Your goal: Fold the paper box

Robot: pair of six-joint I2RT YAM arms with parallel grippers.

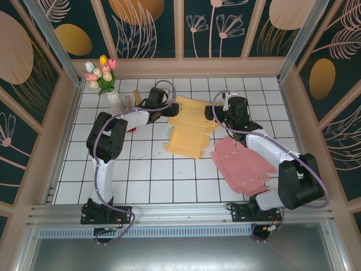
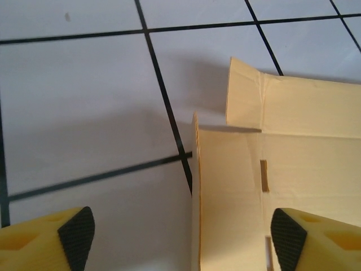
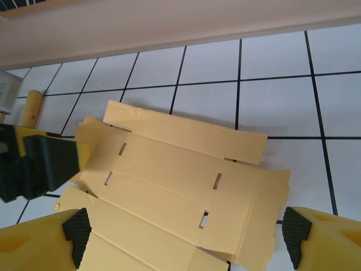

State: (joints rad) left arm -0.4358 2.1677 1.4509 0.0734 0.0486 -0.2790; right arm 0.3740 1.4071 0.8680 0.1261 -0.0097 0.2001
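Left gripper (image 2: 181, 234) wide open — raised edge of the flat yellow box (image 2: 299, 169) between its fingers, not touched. Right gripper (image 3: 186, 240) wide open too, over the box's right end. Flat pink box (image 1: 245, 164) further right. Far left, vase (image 1: 114, 103) with tulips (image 1: 101, 70) inside.

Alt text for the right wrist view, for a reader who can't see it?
A flat yellow paper box blank, slotted and creased, lies unfolded on a white tiled table. The right pincer hangs open above it, black-padded yellow fingers at the bottom corners; the left pincer is at the blank's left edge.
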